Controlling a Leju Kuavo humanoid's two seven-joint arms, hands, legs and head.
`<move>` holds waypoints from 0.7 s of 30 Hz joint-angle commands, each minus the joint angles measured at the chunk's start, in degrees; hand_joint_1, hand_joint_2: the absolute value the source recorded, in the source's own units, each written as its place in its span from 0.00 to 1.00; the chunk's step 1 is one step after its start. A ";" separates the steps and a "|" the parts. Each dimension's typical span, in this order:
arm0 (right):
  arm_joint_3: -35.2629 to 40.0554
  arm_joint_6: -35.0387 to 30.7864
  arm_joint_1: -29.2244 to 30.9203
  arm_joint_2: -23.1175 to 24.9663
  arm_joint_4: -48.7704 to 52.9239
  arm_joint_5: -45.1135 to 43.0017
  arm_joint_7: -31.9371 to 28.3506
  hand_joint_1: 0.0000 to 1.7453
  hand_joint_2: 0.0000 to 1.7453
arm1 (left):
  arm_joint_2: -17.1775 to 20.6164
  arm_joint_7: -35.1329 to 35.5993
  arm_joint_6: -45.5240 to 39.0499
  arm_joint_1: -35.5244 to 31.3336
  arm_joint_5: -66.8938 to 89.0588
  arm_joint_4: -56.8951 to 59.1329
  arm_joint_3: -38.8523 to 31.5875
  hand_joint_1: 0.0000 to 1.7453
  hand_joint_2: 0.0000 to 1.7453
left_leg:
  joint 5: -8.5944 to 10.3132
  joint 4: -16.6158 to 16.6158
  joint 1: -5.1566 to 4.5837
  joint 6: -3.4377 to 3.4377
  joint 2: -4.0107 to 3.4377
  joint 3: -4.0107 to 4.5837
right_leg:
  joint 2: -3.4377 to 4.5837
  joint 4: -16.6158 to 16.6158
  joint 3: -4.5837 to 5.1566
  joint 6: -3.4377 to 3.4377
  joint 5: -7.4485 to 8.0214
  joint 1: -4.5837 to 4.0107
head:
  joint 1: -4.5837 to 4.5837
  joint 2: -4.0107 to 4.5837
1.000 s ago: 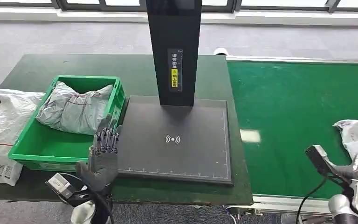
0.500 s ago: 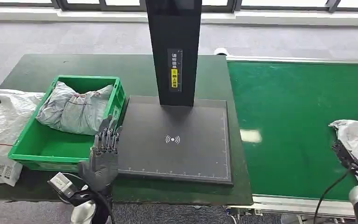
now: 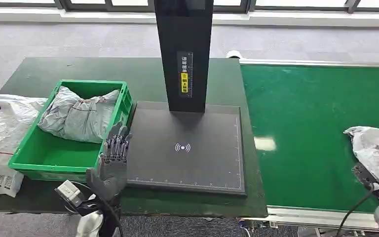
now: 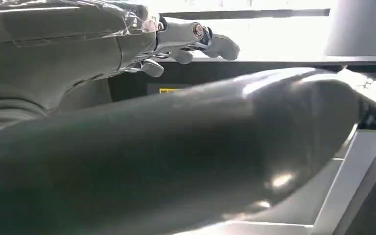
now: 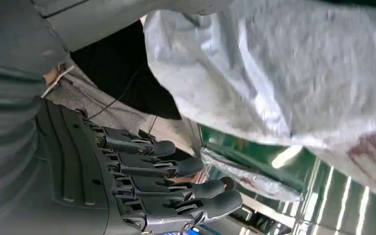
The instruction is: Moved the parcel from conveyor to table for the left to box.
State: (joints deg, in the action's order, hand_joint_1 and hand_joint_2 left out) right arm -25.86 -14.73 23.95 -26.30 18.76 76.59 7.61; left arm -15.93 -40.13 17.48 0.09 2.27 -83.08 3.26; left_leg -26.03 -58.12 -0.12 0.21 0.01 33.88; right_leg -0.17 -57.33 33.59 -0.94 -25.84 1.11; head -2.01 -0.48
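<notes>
From my seat, nearest is the left hand (image 3: 112, 165), upright at the table's near edge with fingers straight and apart, holding nothing. Off at the right, the right hand (image 5: 142, 191) sits just beside the parcel (image 3: 377, 148) — fingers stretched out, not wrapped on it. The parcel lies on the green conveyor (image 3: 316, 128). Further back — the green crate (image 3: 27, 158) with a grey bag (image 3: 79, 116).

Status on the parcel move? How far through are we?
Done: one grey parcel already lies in the green crate. In hand: a white parcel sits on the conveyor, with the right hand open beside it, no grip visible. Left: grasp it, carry it to the black pad, then the left hand, waiting open by the crate, boxes it.
</notes>
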 commanded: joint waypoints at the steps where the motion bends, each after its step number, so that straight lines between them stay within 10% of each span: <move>1: -6.22 5.10 -3.90 3.64 -3.91 -1.00 -1.42 0.00 1.00 | 1.91 0.13 0.30 -2.70 0.95 5.67 2.14 0.00 0.00 | 0.04 0.19 0.14 0.07 0.12 -0.21 | -0.11 0.28 -0.30 0.11 0.04 -0.15 | 0.00 0.00; 16: -7.54 11.67 -10.47 3.91 -3.91 -1.86 -4.24 0.00 1.00 | 2.35 0.13 0.27 -5.55 0.67 10.54 2.08 0.00 0.00 | 0.06 0.12 0.13 0.02 0.31 -0.20 | -0.32 0.28 -0.35 0.03 -0.03 -0.13 | 0.00 0.00; 17: -5.89 12.28 -10.47 4.08 -3.78 -0.48 -6.89 1.00 1.00 | 2.20 0.13 -0.28 -5.83 0.74 11.53 1.65 0.00 0.00 | 0.06 0.14 0.12 0.02 0.29 -0.23 | -0.30 0.29 -0.38 0.03 -0.03 -0.12 | 0.00 0.00; 21: -5.48 10.46 -6.52 5.12 -3.86 0.87 -5.52 1.00 1.00 | 2.19 0.13 -0.59 -5.08 0.79 10.79 1.18 0.00 0.00 | 0.01 0.08 0.18 0.00 0.04 -0.31 | -0.08 0.34 -0.49 -0.02 0.02 -0.18 | 0.00 0.00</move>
State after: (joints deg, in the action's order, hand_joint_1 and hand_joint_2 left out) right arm -30.36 -4.15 16.54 -24.63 17.46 75.38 1.84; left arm -15.78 -40.13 17.55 -2.90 3.02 -77.53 3.30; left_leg -26.05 -58.15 0.01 0.16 0.11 33.70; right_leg -0.34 -57.13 33.18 -1.02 -25.88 0.98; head -2.01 -0.48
